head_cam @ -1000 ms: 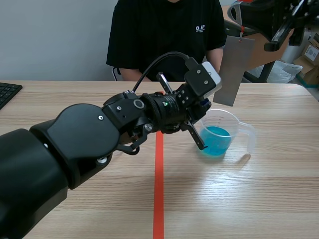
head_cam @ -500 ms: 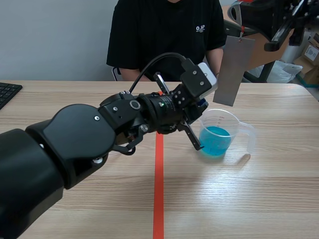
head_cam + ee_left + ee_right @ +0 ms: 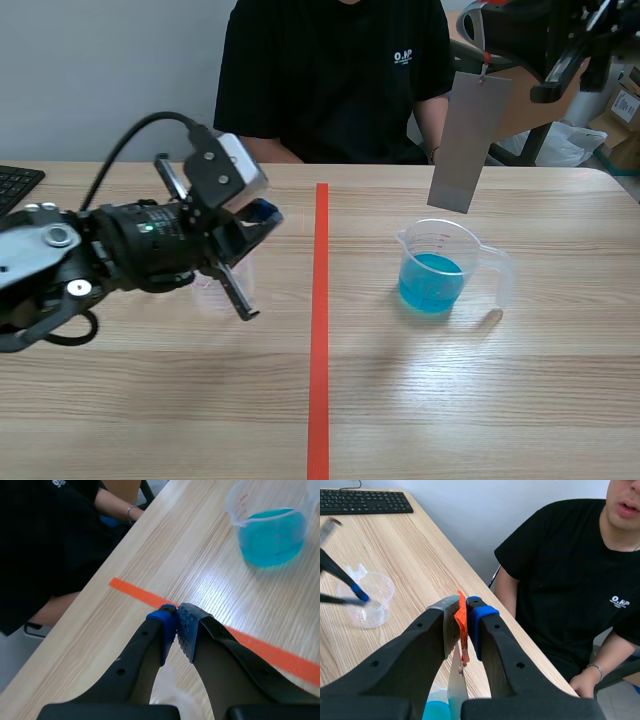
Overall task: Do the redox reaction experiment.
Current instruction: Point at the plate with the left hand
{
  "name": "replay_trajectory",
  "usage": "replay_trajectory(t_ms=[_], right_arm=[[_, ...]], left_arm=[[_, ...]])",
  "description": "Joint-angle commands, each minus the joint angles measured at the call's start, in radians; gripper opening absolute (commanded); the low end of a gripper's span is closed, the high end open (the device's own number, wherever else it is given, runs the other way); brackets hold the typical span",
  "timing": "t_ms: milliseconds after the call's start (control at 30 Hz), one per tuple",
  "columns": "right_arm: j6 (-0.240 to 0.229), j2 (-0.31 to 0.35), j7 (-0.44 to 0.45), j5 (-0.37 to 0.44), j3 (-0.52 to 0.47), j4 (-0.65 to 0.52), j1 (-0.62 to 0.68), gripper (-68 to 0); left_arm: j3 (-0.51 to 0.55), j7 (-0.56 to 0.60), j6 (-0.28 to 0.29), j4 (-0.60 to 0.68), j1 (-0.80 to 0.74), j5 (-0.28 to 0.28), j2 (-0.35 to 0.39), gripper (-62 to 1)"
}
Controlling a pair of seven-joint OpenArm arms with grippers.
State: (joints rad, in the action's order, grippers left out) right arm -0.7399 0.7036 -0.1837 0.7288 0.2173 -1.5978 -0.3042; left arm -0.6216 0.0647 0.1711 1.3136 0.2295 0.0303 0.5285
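A clear measuring cup of blue liquid (image 3: 433,272) stands right of the red tape line; it also shows ahead of the left gripper (image 3: 270,537). Above it a grey metal strip (image 3: 464,140) hangs from a red tag (image 3: 462,622), and my right gripper (image 3: 484,58) is shut on that tag (image 3: 463,615). My left gripper (image 3: 260,214) sits left of the line, its blue pads (image 3: 170,627) pressed together on nothing. An empty clear cup (image 3: 226,280) stands just beneath it and shows in the right wrist view (image 3: 367,600).
A person in a black shirt (image 3: 330,70) sits across the table, one hand (image 3: 585,682) near the far edge. A black keyboard (image 3: 15,185) lies at the far left. A cardboard box (image 3: 625,105) stands off the table at the right.
My left arm has pulled back from beside the blue cup, across the tape line to the left, and is now over the empty cup. The right gripper and strip have stayed put.
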Motion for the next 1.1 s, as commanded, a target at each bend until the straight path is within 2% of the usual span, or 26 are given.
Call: replay_trajectory(t_ms=[0,200,300,400,467,700,933,1067], right_arm=[[-0.006,0.005,0.014,0.011,-0.008,-0.008,-0.023,-66.0],[-0.006,0.005,0.014,0.011,-0.008,-0.008,-0.023,-66.0],[-0.006,0.005,0.014,0.011,-0.008,-0.008,-0.023,-66.0],[-0.006,0.005,0.012,0.007,-0.008,-0.008,-0.023,-66.0],[-0.006,0.005,0.007,0.007,-0.008,-0.008,-0.023,-66.0],[-0.006,0.005,0.007,0.007,-0.008,-0.008,-0.023,-66.0],[-0.006,0.005,0.015,0.007,-0.008,-0.008,-0.023,-66.0],[-0.006,0.005,0.020,0.007,-0.008,0.006,-0.022,-66.0]], left_arm=[[0.034,0.013,-0.009,0.049,-0.055,0.023,0.054,-56.3],[0.204,0.014,-0.085,0.194,-0.321,0.148,0.241,-56.3],[0.306,0.020,-0.138,0.220,-0.473,0.196,0.292,-56.3],[0.407,0.033,-0.187,0.228,-0.628,0.214,0.312,-56.3],[0.471,0.047,-0.211,0.232,-0.731,0.218,0.312,-56.3],[0.632,0.087,-0.213,0.233,-1.033,0.248,0.269,-56.3],[0.729,0.102,-0.213,0.233,-1.190,0.266,0.159,-56.3],[0.748,0.104,-0.211,0.233,-1.252,0.265,0.086,-56.3]])
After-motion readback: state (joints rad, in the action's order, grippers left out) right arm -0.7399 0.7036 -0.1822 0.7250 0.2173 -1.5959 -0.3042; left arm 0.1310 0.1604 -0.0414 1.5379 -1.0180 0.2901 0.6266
